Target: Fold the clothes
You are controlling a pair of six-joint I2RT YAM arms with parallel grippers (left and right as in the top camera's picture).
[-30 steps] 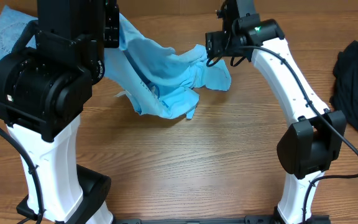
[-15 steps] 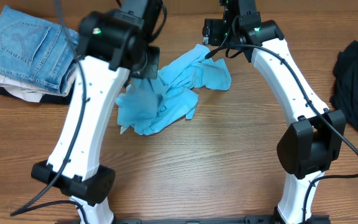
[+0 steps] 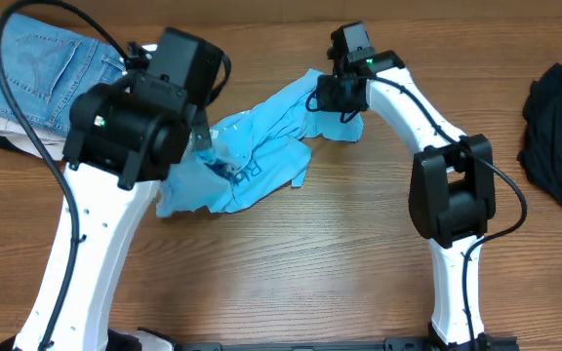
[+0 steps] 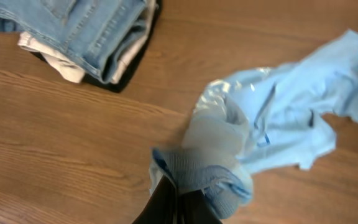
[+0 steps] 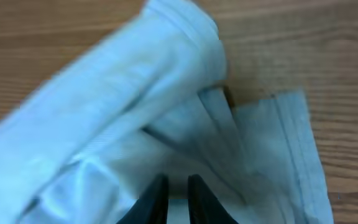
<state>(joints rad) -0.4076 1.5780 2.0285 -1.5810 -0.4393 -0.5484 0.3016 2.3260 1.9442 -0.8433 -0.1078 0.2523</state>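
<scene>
Two grippers meet your T-shirt (image 3: 261,156). Far left, a folded stack topped by jeans (image 3: 37,68) sits well apart from it. Your left gripper (image 4: 179,186) is clamped tight on a bunched wad at the shirt's left end, and the rest trails rightward, crumpled on the table (image 3: 340,253). At the shirt's upper right edge, your right gripper (image 5: 173,186) has its fingers almost together, a sliver of blue cloth between them. Far right lies a black garment (image 3: 559,136).

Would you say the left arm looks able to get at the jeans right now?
Probably yes for reach: the jeans lie close, nothing between. But the left claw is shut on the shirt, so not free.
</scene>
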